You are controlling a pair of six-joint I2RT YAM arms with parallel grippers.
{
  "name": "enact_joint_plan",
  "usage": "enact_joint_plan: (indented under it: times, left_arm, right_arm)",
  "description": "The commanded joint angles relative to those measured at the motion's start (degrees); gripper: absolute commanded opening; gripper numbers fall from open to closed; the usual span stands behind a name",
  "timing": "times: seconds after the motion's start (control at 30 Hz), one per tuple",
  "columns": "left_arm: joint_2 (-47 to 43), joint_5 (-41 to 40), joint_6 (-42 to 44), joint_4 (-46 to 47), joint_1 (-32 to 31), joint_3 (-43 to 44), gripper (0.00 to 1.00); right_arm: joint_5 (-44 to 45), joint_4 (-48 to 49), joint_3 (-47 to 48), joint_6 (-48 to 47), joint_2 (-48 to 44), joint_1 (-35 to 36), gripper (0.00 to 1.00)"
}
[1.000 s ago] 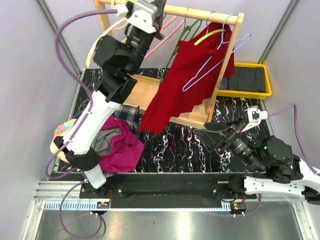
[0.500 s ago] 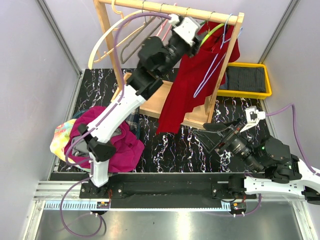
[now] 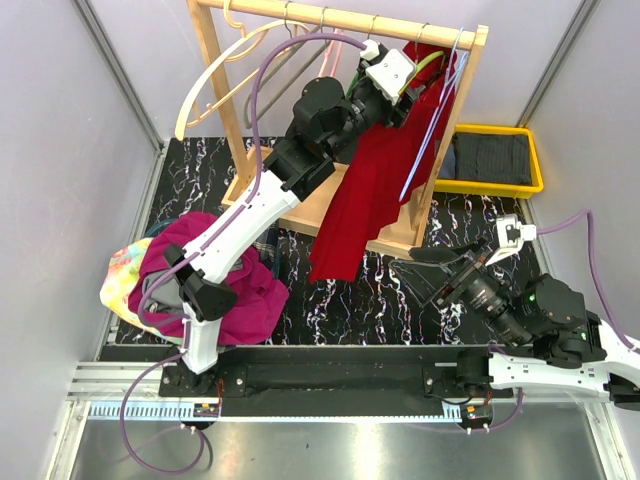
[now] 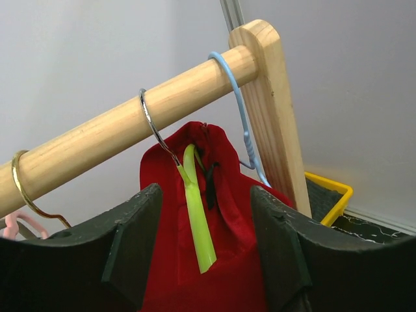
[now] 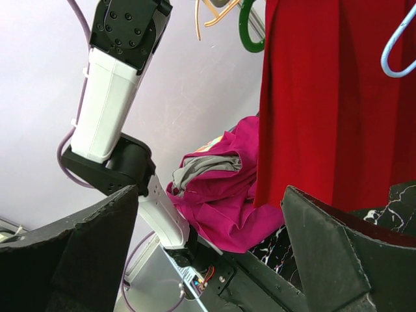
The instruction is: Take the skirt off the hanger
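The red skirt [image 3: 360, 200] hangs from a lime-green hanger [image 3: 425, 62] on the wooden rail [image 3: 330, 18] near its right post. My left gripper [image 3: 405, 88] is raised to the rail, right at the skirt's top. In the left wrist view its jaws [image 4: 206, 192] stand open on either side of the skirt's waist [image 4: 227, 260] and the green hanger arm [image 4: 198, 221], gripping nothing. My right gripper [image 3: 415, 275] is low at the right, open and empty, facing the skirt's hem [image 5: 325, 97].
A blue wire hanger [image 3: 430, 120] hangs beside the skirt by the right post. Other empty hangers [image 3: 230, 70] crowd the rail's left half. A pile of magenta and patterned clothes [image 3: 235, 290] lies by the left arm's base. A yellow bin [image 3: 495, 188] sits at the back right.
My left arm swung right along the rail from about its middle to the skirt's hanger, and its jaws opened. The skirt and blue hanger swayed. The right arm stayed put.
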Motion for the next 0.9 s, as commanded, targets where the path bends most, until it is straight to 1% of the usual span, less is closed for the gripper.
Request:
enact_joint_plan:
  times: [0.0,0.27,0.47,0.5,0.63,0.77,0.8,0.87]
  left_arm:
    - [-0.6,0.2,1.7,-0.5,-0.2,1.6,0.61]
    - [0.0,-1.9,3.7,-6.7,-0.2,1.4,0.61]
    - [0.2,-2.3,4.4,-7.9,0.0,-0.2,0.6]
    - [0.9,-3.6,4.3,-8.2,0.1,0.3,0.59]
    - [3.0,-4.1,3.0,-10.7,0.7,3.0,0.57]
    - [3.9,-3.6,1.8,-11.9,1.8,3.7,0.48]
    - [4.0,-3.4,1.7,-12.4,1.9,3.6,0.41]
    - [4.2,-2.9,1.3,-12.9,2.2,3.5,0.36]
  right_arm:
    - [1.8,0.6,0.0,0.6,-0.8,0.5,0.99]
    - [2.6,-0.1,0.0,0.4,-2.8,0.5,1.0]
    - [1.8,-0.1,0.6,0.4,-2.2,0.5,1.0]
    - [1.7,-0.1,0.7,0.4,-2.2,0.5,1.0]
    - [1.4,-0.1,0.9,0.4,-2.1,0.5,1.0]
    - [1.4,-0.1,1.2,0.4,-2.1,0.5,1.0]
    - [1.4,-0.2,1.4,0.1,-2.1,0.5,1.0]
    - [1.5,-0.1,1.4,0.0,-1.9,0.4,1.0]
